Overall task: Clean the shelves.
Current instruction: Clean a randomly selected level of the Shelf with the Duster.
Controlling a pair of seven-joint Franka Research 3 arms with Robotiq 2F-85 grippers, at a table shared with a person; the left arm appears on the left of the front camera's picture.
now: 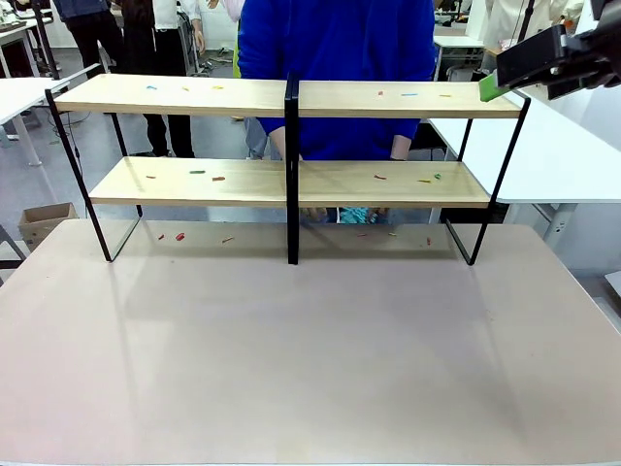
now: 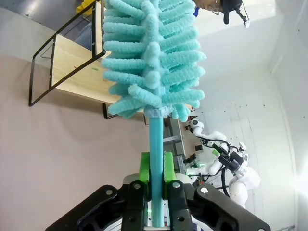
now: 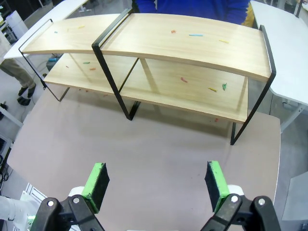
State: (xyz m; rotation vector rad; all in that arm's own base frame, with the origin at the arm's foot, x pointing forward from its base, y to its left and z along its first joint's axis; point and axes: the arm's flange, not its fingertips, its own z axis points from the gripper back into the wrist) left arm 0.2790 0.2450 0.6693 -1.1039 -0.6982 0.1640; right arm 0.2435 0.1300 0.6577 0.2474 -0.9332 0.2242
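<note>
A wide beige tabletop (image 1: 310, 359) fills the near part of the room, bare except at its far edge. White tables stand on either side of it, one at the left (image 1: 17, 95) and one at the right (image 1: 558, 155). A small cardboard box (image 1: 44, 221) sits on the grey floor by the left corner. The shelves (image 1: 194, 94) stand across the far part of the tabletop, two light wooden boards in a thin black frame with a black upright in the middle. Small coloured scraps (image 1: 179, 236) lie scattered on both boards and on the tabletop under them. A person (image 1: 335, 49) in a blue top stands just behind the shelves.

The left gripper (image 2: 157, 168) is clamped on the thin handle (image 2: 155, 139) of a fluffy teal duster (image 2: 151, 57), whose head points toward one end of the shelves. The right gripper (image 3: 156, 185) hangs above the tabletop on the near side of the shelves, near their right end, with its green pads spread wide and nothing between them.
</note>
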